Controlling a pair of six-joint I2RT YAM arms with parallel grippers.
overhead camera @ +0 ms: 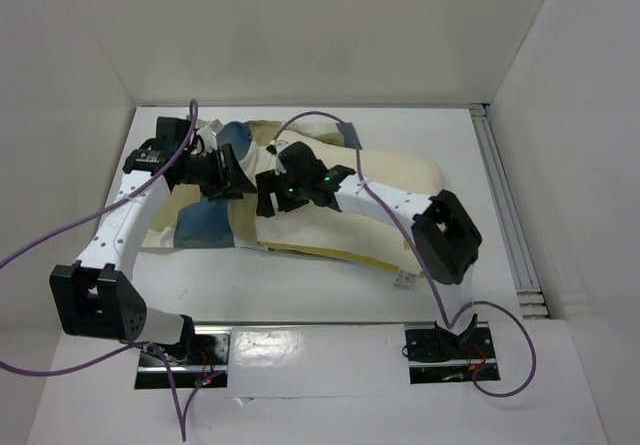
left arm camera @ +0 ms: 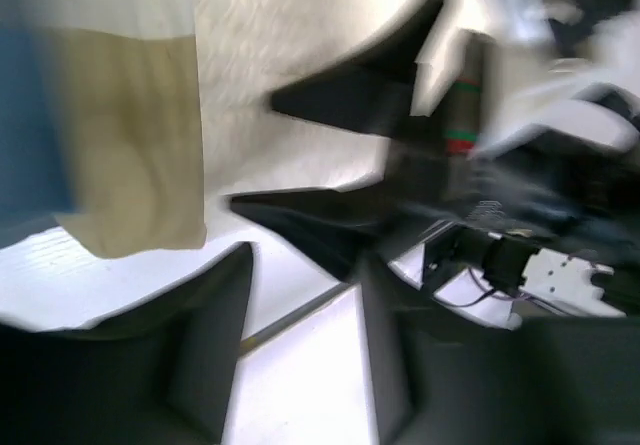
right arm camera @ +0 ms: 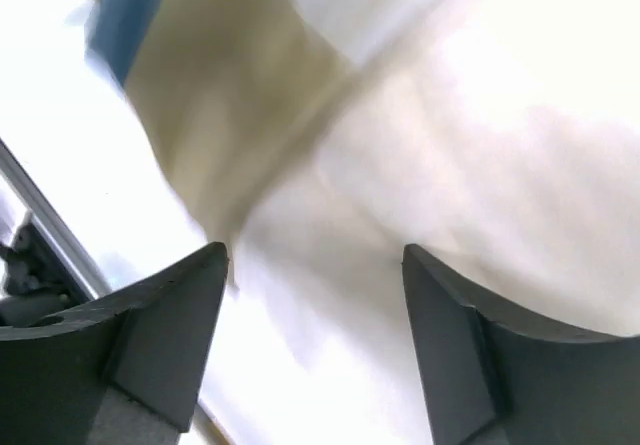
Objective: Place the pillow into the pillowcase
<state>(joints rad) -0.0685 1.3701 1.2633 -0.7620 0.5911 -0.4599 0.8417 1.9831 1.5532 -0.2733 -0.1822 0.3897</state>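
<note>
1. The pillow (overhead camera: 400, 170) is seen lying on the white table (overhead camera: 290, 287). It stretches from the middle of the top view toward the right, with its small white tag (overhead camera: 405, 281) at the lower right edge.
2. The pillowcase (overhead camera: 210, 223) is bunched left of the middle, in blue, tan and cream checks. It is laid against the pillow's left end, and how far the pillow sits inside it cannot be told.
3. The left gripper (overhead camera: 228, 172) is held over the pillowcase, upper left of centre. In its wrist view the jaws are parted with only bare table in the gap, so it is released and nothing is grasped.
4. The right gripper (overhead camera: 268, 193) is placed just right of the left one and is turned toward it. In its wrist view the jaws are spread wide above the cream surface, and nothing is gripped.
5. The left wrist view is blurred. Tan and blue cloth is shown at its upper left, and the right gripper's two black fingers are seen near the centre.
6. In the right wrist view, tan and blue cloth is seen at the upper left, and cream pillow fills the right.
</note>
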